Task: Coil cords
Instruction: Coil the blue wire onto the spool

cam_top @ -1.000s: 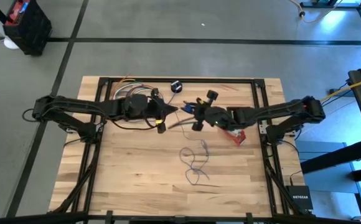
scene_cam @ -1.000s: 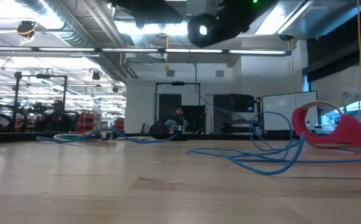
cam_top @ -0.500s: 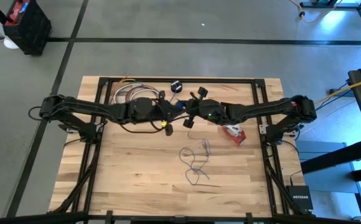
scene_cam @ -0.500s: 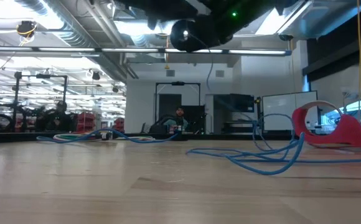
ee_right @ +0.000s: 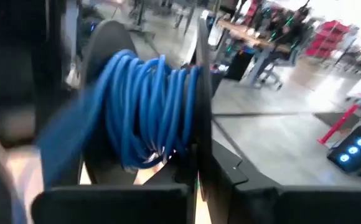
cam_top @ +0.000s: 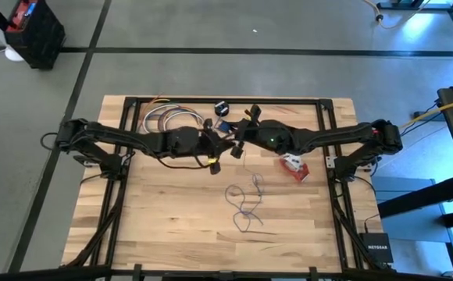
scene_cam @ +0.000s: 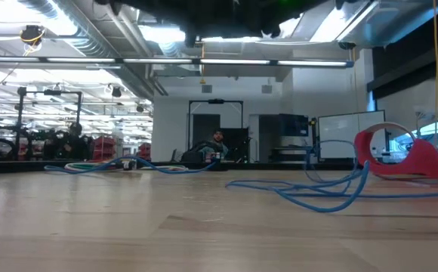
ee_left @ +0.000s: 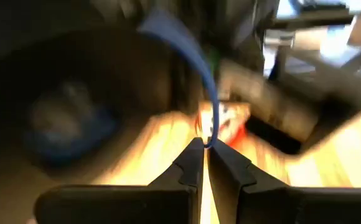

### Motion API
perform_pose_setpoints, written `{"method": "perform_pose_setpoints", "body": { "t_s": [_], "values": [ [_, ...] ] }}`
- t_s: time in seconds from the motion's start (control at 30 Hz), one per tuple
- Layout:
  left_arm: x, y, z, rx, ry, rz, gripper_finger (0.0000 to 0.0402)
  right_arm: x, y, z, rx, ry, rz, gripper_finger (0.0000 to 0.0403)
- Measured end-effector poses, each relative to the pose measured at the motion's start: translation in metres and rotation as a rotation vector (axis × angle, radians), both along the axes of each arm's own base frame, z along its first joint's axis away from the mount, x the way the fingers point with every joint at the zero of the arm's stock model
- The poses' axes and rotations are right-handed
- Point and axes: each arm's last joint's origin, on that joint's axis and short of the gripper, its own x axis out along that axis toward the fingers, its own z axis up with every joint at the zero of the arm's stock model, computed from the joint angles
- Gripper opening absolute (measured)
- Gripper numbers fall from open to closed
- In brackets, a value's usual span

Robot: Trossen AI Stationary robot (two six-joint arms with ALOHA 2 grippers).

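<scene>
Both arms meet above the bench (cam_top: pixel 164 226) at about 12 o'clock of its centre. Left gripper (ee_left: pixel 205 148) has its fingers pinched together on the thin blue cord (ee_left: pixel 193 56); the strand runs from the tips up toward the other arm. Right gripper (ee_right: pixel 196 168) has its fingers closed on the coil of blue cord (ee_right: pixel 146 109), many turns wound side by side on it. Slack cord (cam_top: pixel 246 204) lies in loose loops on the bench at 6 o'clock of the grippers; the low view shows it trailing flat across the wood (scene_cam: pixel 317 193). Red-and-white plastic holder (cam_top: pixel 293 165) sits at 4 o'clock of the right gripper, apart, untouched. Small black puck (cam_top: pixel 221 108) near the far edge at 11 o'clock; can't tell if the cord joins it. Looks like mid-wind, a good part of the cord not yet coiled. To do it well: left keeps light tension and feeds the strand square to the coil so turns stack instead of crossing; don't yank, or the tangled slack could knot or drag. Re-grip further down the slack each wrap.
</scene>
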Motion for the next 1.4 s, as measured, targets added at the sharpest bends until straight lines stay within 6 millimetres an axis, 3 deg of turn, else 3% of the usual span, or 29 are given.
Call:
{"method": "perform_pose_setpoints", "body": {
  "t_s": [0.17, 0.63, 0.8, 1.03, 1.4],
  "values": [
    [-0.001, 0.001, -0.003, 0.005, 0.027, 0.003, 0.0015, -0.004, 0.002, 0.014, 0.037, -0.101, 0.074, 0.0019],
    [-0.008, -0.003, -0.011, 0.001, 0.158, -0.038, 0.0018, -0.015, 0.003, 0.026, 0.033, -0.107, 0.078, 0.0019],
    [-0.004, -0.004, -0.002, -0.068, 0.059, -0.23, 0.0065, -0.017, 0.003, 0.026, 0.034, -0.086, 0.077, 0.0019],
    [0.008, -0.004, -0.002, -0.085, -0.059, -0.235, 0.0141, -0.018, 0.003, 0.027, 0.034, -0.088, 0.077, 0.0019],
    [0.021, 0.0, -0.014, -0.058, -0.087, -0.2, 0.015, -0.018, 0.003, 0.026, 0.031, -0.085, 0.078, 0.0019]
  ]
}}
